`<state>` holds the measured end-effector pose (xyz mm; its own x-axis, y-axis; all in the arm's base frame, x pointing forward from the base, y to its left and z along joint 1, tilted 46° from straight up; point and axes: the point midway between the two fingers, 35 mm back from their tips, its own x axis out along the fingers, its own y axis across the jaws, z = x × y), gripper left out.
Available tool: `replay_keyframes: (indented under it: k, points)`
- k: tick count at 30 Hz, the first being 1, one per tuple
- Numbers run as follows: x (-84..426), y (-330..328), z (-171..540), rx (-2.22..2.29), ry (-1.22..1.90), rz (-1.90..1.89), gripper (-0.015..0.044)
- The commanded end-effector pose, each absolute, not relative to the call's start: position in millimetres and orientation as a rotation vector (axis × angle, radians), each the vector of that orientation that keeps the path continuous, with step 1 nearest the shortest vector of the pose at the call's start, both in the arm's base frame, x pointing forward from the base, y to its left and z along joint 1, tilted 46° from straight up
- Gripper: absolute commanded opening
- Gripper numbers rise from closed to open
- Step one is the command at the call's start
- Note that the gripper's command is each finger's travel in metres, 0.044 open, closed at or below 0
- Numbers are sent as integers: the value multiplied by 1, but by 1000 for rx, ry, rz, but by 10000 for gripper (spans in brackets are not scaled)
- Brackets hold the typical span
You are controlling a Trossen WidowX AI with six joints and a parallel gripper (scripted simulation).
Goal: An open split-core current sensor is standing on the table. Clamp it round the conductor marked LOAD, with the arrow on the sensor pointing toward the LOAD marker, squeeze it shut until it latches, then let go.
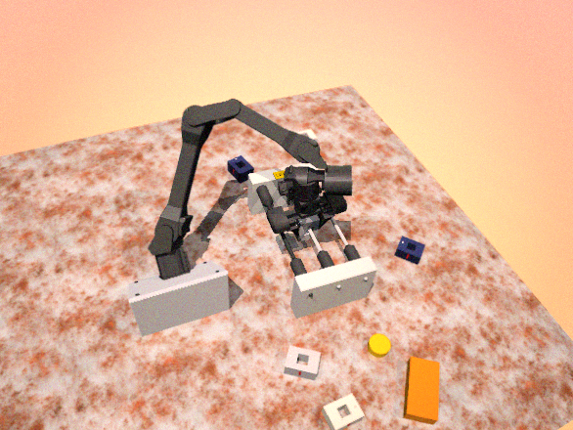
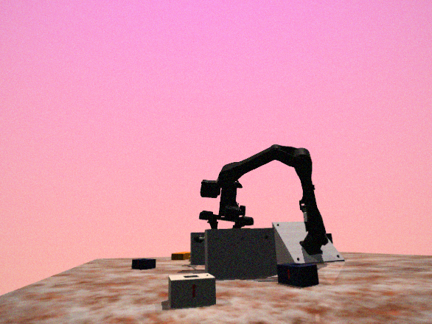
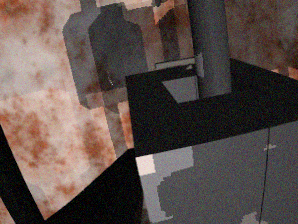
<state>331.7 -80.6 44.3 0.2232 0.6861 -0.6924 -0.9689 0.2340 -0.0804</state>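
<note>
Grey end block (image 1: 259, 195) (image 2: 239, 254) sat just beside my gripper (image 1: 308, 222) (image 2: 225, 224) (image 3: 200, 175), and I was on the squeeze step, I reckon. My fingers stood a bit over half open, clamped on the current sensor (image 1: 309, 226) (image 3: 215, 172) right between them. One conductor (image 3: 212, 50) ran through its opening. Couldn't make out LOAD, the arrow or the latch, so next called for checking those, squeezing till it latched, then letting go.

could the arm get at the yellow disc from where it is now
Probably not straight away: the tool is shut on the sensor among the rods, and a white panel stands between it and the yellow disc.
</note>
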Motion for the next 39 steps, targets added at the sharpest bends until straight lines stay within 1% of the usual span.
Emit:
replay_keyframes:
  k: [1,5,15,39]
  points:
    - [333,-81,43,-578,595,1234,0]
    - [333,-77,40,-576,595,1233,0]
    - [334,-81,44,-582,592,1228,262]
    - [334,-81,44,-582,592,1228,266]
